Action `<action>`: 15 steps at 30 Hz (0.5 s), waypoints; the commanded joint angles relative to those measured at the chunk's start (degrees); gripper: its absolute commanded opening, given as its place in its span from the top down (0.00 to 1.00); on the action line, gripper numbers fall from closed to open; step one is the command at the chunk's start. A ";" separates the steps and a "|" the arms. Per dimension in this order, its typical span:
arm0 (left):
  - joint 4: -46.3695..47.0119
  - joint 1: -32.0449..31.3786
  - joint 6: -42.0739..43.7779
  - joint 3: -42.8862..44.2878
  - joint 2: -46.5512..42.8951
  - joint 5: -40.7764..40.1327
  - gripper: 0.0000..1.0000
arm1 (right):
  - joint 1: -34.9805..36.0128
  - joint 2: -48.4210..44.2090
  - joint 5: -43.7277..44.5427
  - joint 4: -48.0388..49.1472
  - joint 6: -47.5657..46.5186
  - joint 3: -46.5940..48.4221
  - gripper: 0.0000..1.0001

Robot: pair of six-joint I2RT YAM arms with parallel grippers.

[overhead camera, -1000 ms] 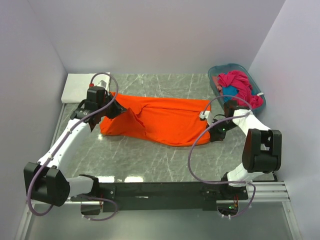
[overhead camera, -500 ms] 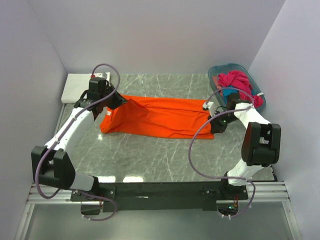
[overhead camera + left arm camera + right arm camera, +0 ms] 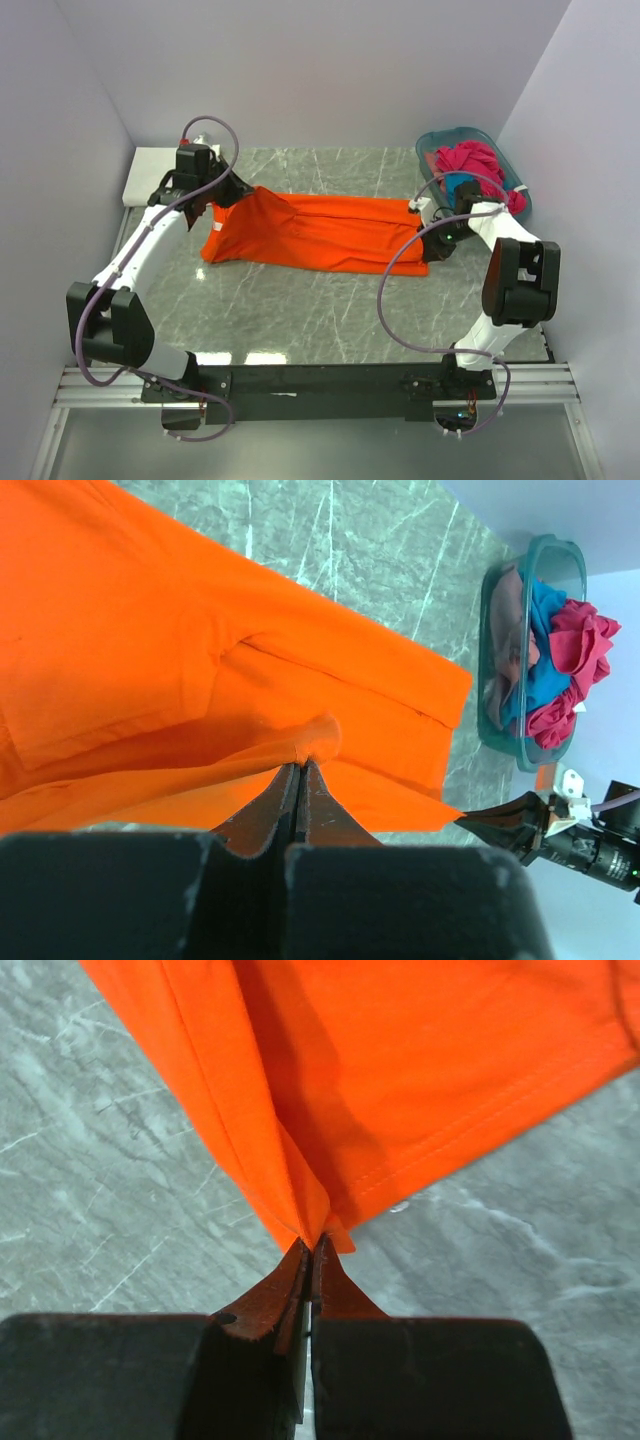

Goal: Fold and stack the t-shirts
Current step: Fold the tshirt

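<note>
Your left gripper (image 3: 243,192) clenched on orange t-shirt's (image 3: 310,232) far-left edge | right gripper (image 3: 424,232) pinching its right corner | shirt stretched mid-table, open marble (image 3: 300,310) nearside | basket (image 3: 447,133) far-right: perhaps three t-shirts (image 3: 478,168)

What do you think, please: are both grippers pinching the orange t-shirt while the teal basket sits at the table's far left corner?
Not quite: the top external view shows the teal basket at the far right corner. The rest holds: left gripper and right gripper both pinch the orange t-shirt.
</note>
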 commanded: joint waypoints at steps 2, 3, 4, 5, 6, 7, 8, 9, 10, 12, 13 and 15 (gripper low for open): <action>1.33 0.96 1.83 2.37 0.34 0.53 1.00 | -0.62 0.74 -0.44 1.45 1.81 3.12 1.00; 1.33 1.05 1.83 2.37 0.43 0.53 1.00 | -0.62 1.18 -0.70 1.28 1.98 3.38 1.00; 1.41 1.14 1.75 2.37 0.43 0.45 1.00 | -0.62 1.53 -0.79 1.10 2.16 4.00 1.00; 1.33 1.31 1.83 2.37 0.52 0.62 1.00 | -0.62 1.80 -1.05 0.93 2.51 4.44 1.00; 1.33 1.49 1.92 2.37 0.52 0.71 0.99 | -0.62 2.41 -0.97 0.75 2.69 5.23 1.00; 1.24 1.67 1.92 2.45 0.52 0.71 1.00 | -0.70 2.76 -0.96 0.57 2.95 5.58 1.00; 1.15 1.67 1.92 2.46 0.61 0.71 1.00 | -0.62 3.03 -0.70 0.49 3.30 5.93 1.00; 1.24 1.75 2.01 2.54 0.69 0.71 1.00 | -0.53 3.73 -0.61 0.31 3.39 6.63 1.00; 1.15 1.93 1.92 2.72 0.69 0.80 1.00 | -0.61 3.99 -0.44 0.05 3.48 6.90 1.00; 0.89 2.02 2.18 3.07 0.96 1.15 1.00 | -0.61 4.87 -0.26 -0.22 3.65 7.43 1.00; 0.71 2.11 2.19 3.24 1.13 1.15 1.00 | -0.62 5.05 -0.26 -0.31 3.65 7.78 1.00; 0.89 2.19 2.10 3.33 1.22 1.50 1.00 | -0.53 5.75 -0.17 -0.66 3.83 8.39 1.00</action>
